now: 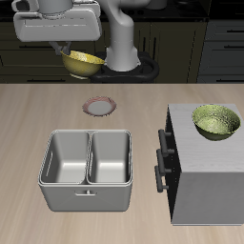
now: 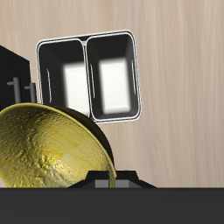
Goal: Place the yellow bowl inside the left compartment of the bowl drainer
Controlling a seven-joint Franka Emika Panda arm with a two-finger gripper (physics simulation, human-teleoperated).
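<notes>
The yellow bowl (image 1: pixel 84 64) hangs high in the air above the back of the table, tilted, with my gripper (image 1: pixel 69 51) shut on its rim. The wrist view shows the bowl's speckled golden inside (image 2: pixel 48 153) up close and my gripper (image 2: pixel 107 179) clamped on its edge. The bowl drainer (image 1: pixel 88 195) stands near the table's front edge, well below and forward of the bowl. Its left compartment (image 1: pixel 69 157) and the other well hold nothing. The wrist view also takes in the drainer (image 2: pixel 87 39) and the left compartment (image 2: pixel 112 80) from above.
A big gray box (image 1: pixel 205 181) with dark handles (image 1: pixel 164 157) stands beside the drainer, carrying a larger greener-yellow bowl (image 1: pixel 216 121) on top. A small pinkish ring-shaped dish (image 1: pixel 99 104) lies on the table behind the drainer. The box's dark edge (image 2: pixel 13 74) shows in the wrist view.
</notes>
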